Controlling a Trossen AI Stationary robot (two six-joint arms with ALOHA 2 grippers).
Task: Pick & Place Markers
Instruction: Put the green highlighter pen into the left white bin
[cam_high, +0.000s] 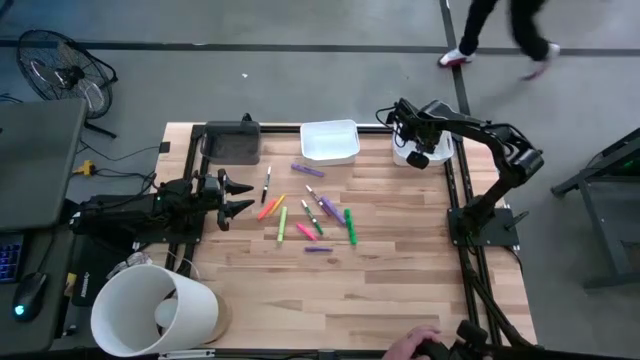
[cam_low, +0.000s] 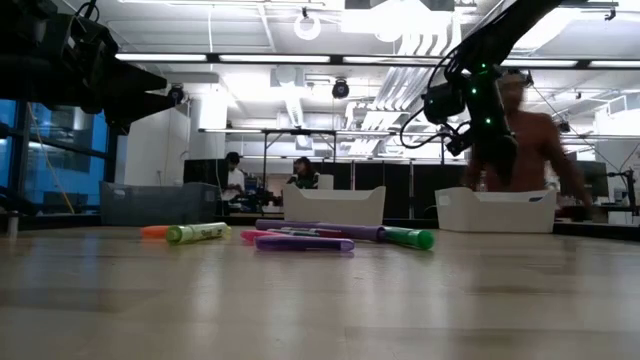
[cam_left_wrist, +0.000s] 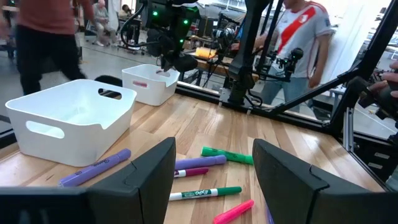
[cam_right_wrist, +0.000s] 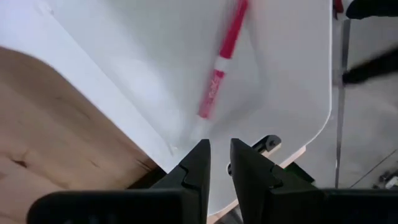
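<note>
Several markers lie flat on the wooden table's middle: purple (cam_high: 307, 169), black (cam_high: 267, 183), orange (cam_high: 270, 207), yellow-green (cam_high: 282, 225), green (cam_high: 350, 225) and others. My left gripper (cam_high: 245, 196) hangs open just left of them, touching nothing; its wrist view shows the purple marker (cam_left_wrist: 93, 168) and green marker (cam_left_wrist: 227, 155) ahead of it. My right gripper (cam_high: 415, 142) hovers over the white tray (cam_high: 440, 150) at the far right, its fingers (cam_right_wrist: 219, 158) a narrow gap apart and empty. A red-pink marker (cam_right_wrist: 217, 68) lies in that tray below it.
A second white tray (cam_high: 330, 140) and a dark bin (cam_high: 232, 142) stand along the far edge. A white bucket (cam_high: 155, 310) sits at the near left corner. A person (cam_high: 500, 30) walks beyond the table, and a hand (cam_high: 420, 345) shows at the near edge.
</note>
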